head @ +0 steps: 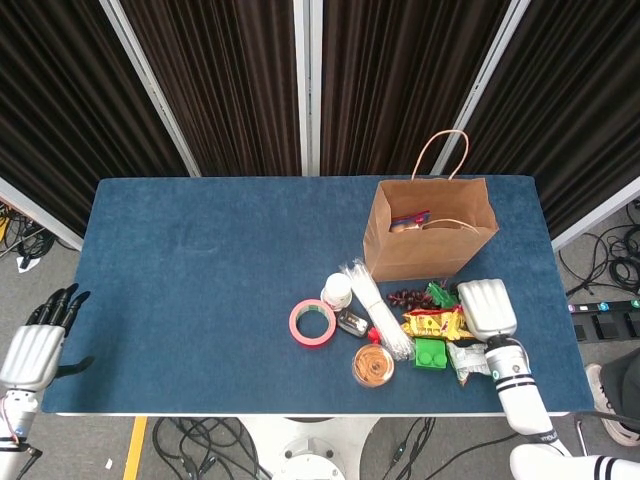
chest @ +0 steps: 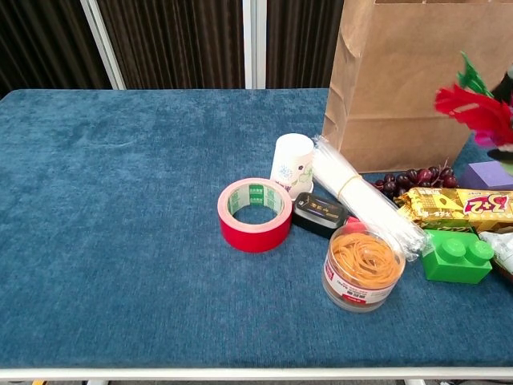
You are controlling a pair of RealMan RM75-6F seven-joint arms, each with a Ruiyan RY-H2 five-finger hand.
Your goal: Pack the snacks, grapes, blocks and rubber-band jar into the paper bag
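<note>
The brown paper bag (head: 430, 232) stands open at the back right, with some items inside. My right hand (head: 487, 308) hovers just in front of it and holds a bunch of coloured feathers (chest: 473, 104) above the pile. Below lie dark grapes (chest: 413, 176), a yellow snack bar (chest: 457, 204), a green block (chest: 457, 257), a purple block (chest: 489, 174) and a silvery snack packet (head: 468, 362). The rubber-band jar (chest: 362, 266) stands near the front edge. My left hand (head: 35, 345) hangs off the table's left side, fingers apart and holding nothing.
A red tape roll (chest: 255, 213), a white cup (chest: 292, 164), a small black tin (chest: 319, 213) and a clear bundle of sticks (chest: 365, 200) sit left of the pile. The blue table (chest: 120, 200) stretches away to the left.
</note>
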